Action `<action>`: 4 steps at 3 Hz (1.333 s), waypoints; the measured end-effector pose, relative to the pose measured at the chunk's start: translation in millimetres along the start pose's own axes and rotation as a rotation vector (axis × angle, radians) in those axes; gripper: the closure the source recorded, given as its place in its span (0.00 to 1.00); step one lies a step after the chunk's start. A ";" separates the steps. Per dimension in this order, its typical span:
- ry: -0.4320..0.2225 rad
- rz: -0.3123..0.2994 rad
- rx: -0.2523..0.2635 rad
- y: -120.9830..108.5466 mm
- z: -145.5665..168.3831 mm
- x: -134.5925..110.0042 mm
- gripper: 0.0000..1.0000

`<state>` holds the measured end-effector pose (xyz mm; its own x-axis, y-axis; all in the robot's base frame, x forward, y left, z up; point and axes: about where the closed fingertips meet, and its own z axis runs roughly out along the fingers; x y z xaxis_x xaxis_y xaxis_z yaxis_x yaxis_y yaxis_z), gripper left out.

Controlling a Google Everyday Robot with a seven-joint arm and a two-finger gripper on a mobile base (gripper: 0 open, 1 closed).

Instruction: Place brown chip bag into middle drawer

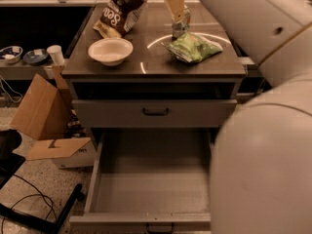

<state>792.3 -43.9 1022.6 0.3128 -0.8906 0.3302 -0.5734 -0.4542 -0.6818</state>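
The brown chip bag (122, 9) stands propped at the back left of the cabinet top, dark brown with white lettering. The gripper (175, 4) hangs over the back middle of the top, to the right of the bag and apart from it, just above a can (181, 26). It holds nothing that I can see. The middle drawer (96, 175) is pulled out below, a grey box with tall walls and a bare floor. My arm (263, 130) covers the drawer's right side.
A green chip bag (193, 48) lies at the right of the top and a white bowl (110, 50) at the front left. A closed drawer front with a black handle (156, 112) sits above the open drawer. Cardboard boxes (44, 116) and a chair base (44, 218) stand at the left.
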 end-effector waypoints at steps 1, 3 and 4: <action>0.053 -0.035 0.013 -12.3 54.3 -5.2 0.00; 0.036 -0.070 0.066 -27.6 66.5 -12.7 0.00; 0.018 -0.157 0.183 -64.6 93.1 -30.9 0.00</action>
<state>890.2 15.2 995.7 0.3722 -0.8107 0.4520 -0.3718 -0.5764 -0.7277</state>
